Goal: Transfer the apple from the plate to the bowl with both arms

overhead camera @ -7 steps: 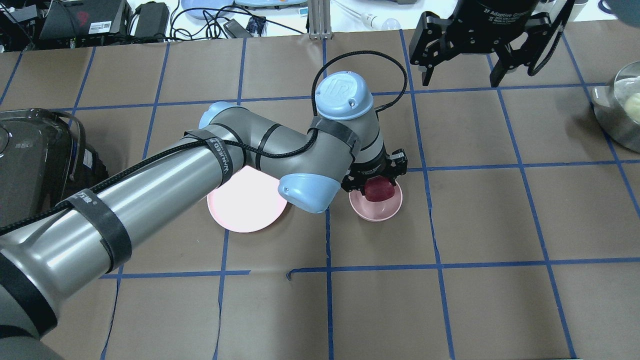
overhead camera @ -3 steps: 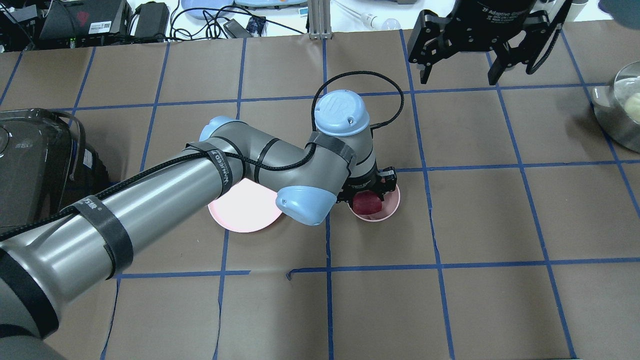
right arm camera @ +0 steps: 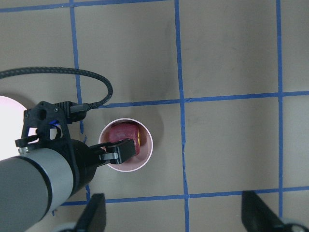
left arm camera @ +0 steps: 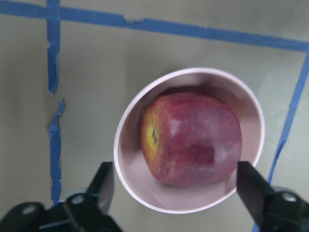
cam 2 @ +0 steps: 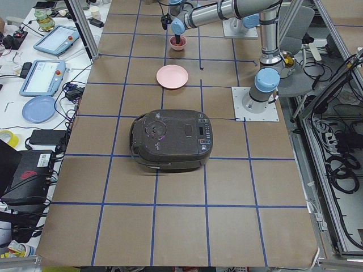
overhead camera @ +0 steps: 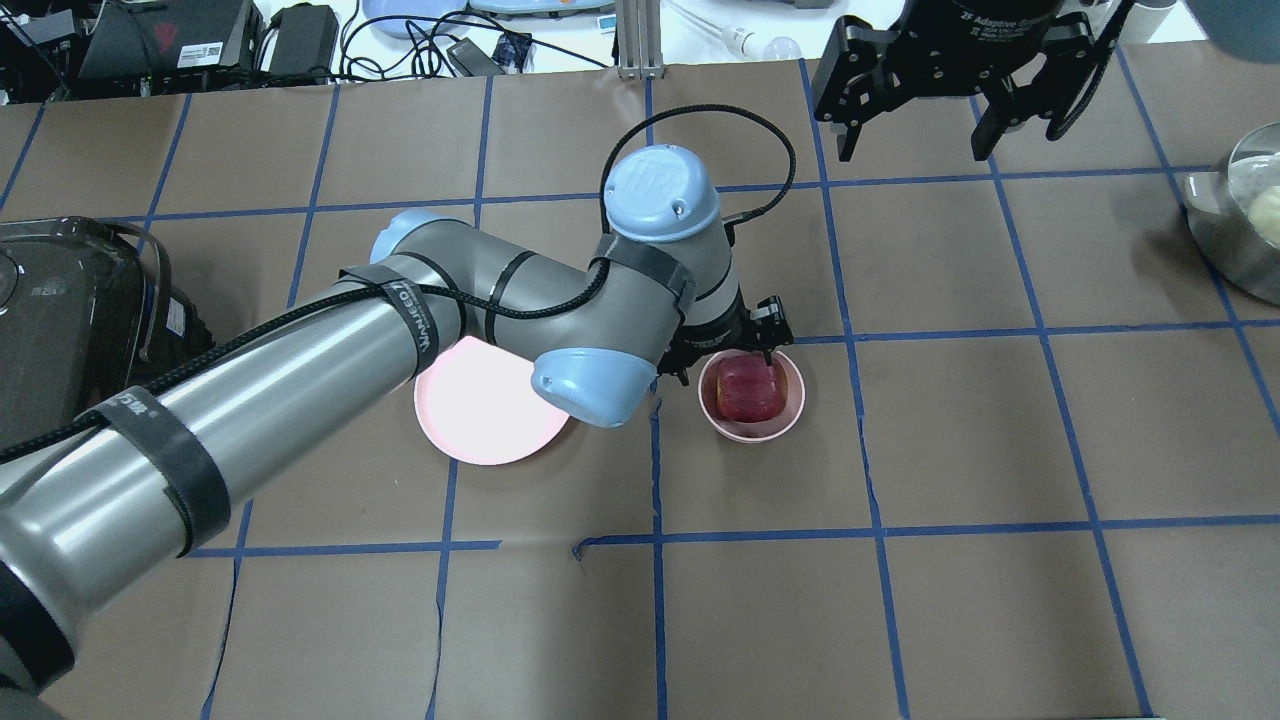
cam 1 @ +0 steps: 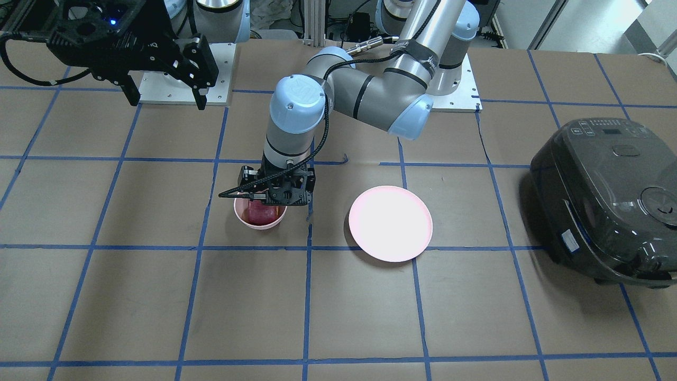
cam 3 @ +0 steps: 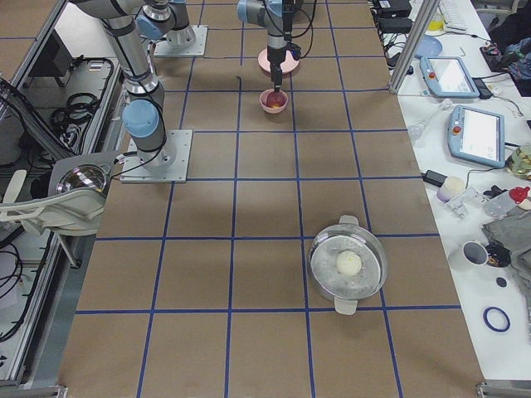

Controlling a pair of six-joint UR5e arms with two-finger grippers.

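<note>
The dark red apple [overhead camera: 748, 390] lies inside the small pink bowl [overhead camera: 795, 405], yellowish patch to one side in the left wrist view [left arm camera: 193, 140]. My left gripper [overhead camera: 725, 350] hovers just above the bowl, open and empty, its fingers [left arm camera: 104, 181] spread wider than the bowl [left arm camera: 128, 135]. The wide pink plate [overhead camera: 480, 410] is bare, left of the bowl and partly under the left arm. My right gripper [overhead camera: 912, 140] is open and empty, high over the table's far right part. Its camera looks down on the apple [right arm camera: 124, 133].
A dark rice cooker [overhead camera: 70, 320] stands at the table's left end. A metal pot [overhead camera: 1240, 220] holding a pale round thing sits at the right edge. Cables and devices lie beyond the far edge.
My left gripper lowered the apple into the bowl, let it go, and drew back slightly toward the left. The right gripper has barely moved.
</note>
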